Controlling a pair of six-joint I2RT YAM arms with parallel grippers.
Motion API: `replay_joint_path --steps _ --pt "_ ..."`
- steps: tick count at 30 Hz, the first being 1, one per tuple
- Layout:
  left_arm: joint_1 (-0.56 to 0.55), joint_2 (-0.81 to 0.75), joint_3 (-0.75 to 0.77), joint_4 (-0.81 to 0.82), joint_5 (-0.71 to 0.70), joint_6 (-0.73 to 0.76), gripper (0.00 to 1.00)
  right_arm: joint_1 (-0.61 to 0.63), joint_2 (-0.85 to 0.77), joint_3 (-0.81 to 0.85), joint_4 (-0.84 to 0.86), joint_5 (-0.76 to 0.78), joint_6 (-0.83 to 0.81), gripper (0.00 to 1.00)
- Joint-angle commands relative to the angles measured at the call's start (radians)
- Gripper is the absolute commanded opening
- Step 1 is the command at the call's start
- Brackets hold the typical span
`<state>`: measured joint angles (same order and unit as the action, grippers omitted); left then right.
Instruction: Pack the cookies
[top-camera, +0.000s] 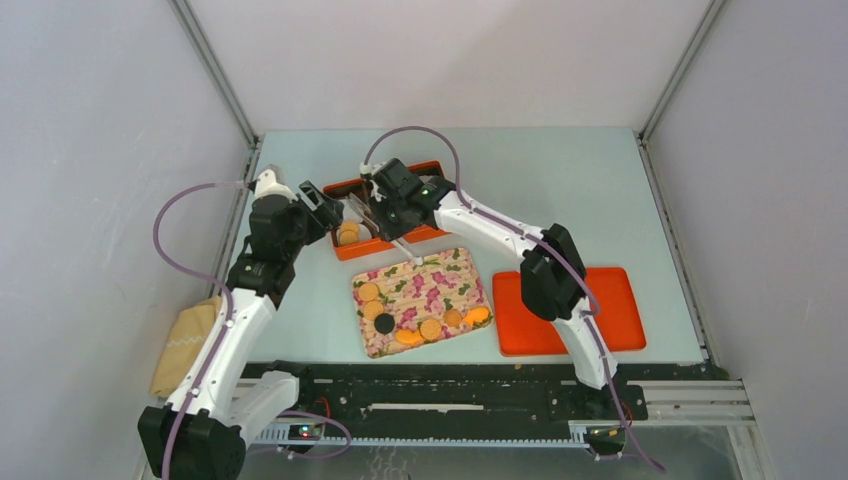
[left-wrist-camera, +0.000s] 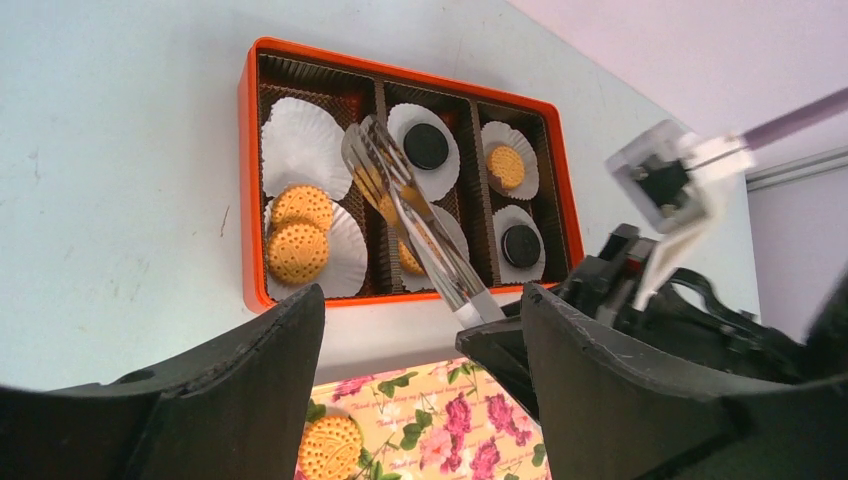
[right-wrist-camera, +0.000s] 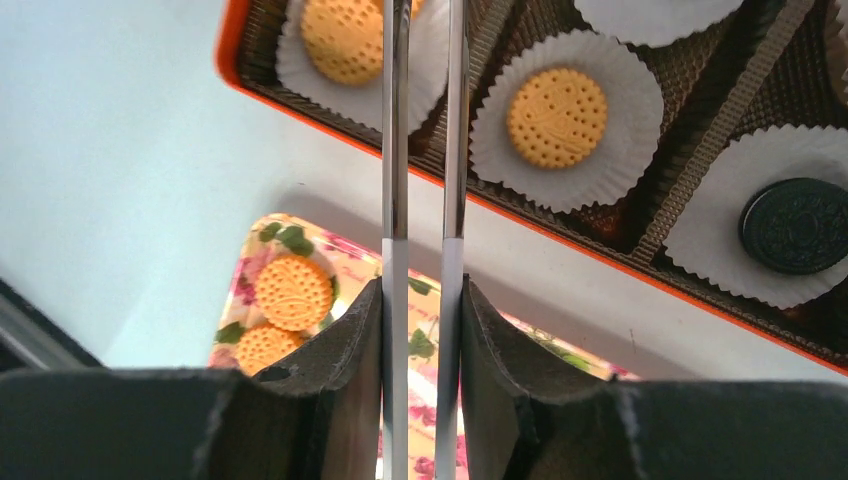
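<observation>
Your right gripper is pinched narrow on a pair of metal tongs, one finger pressing each arm from the outside. The tongs reach out over the orange box, and their tips stand above the wall between its left and middle compartments. You cannot tell whether the tips carry anything. Your left gripper hangs just off the box's left side, jaws wide apart with nothing between them.

The cookies are in two places. Some sit inside the box on white paper cups:
- **Left compartment:** two golden ones overlap in the near cup.
- **Middle compartment:** a dark one sits in the far cup, and a golden one in the near cup is partly hidden under the tongs.
- **Right compartment:** a golden one sits in the far cup and a dark one in the near cup.

The others lie on a floral tray just in front of the box, toward the arm bases. These are about half a dozen golden ones and one dark one, strung along the tray's left and near edges. A flat orange tray lies well off to the box's right, nearer the bases.
</observation>
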<state>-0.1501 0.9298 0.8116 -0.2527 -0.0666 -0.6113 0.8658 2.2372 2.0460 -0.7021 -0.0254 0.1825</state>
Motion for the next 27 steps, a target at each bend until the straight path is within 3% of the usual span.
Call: replay_joint_path --steps 1,27 --pt "0.005 -0.02 -0.009 0.003 0.004 0.013 0.77 0.011 -0.099 0.022 0.053 -0.005 -0.026 0.0" --pt "0.004 -0.009 -0.009 0.001 0.004 0.011 0.77 0.04 0.041 0.14 -0.144 -0.132 -0.01 0.0"
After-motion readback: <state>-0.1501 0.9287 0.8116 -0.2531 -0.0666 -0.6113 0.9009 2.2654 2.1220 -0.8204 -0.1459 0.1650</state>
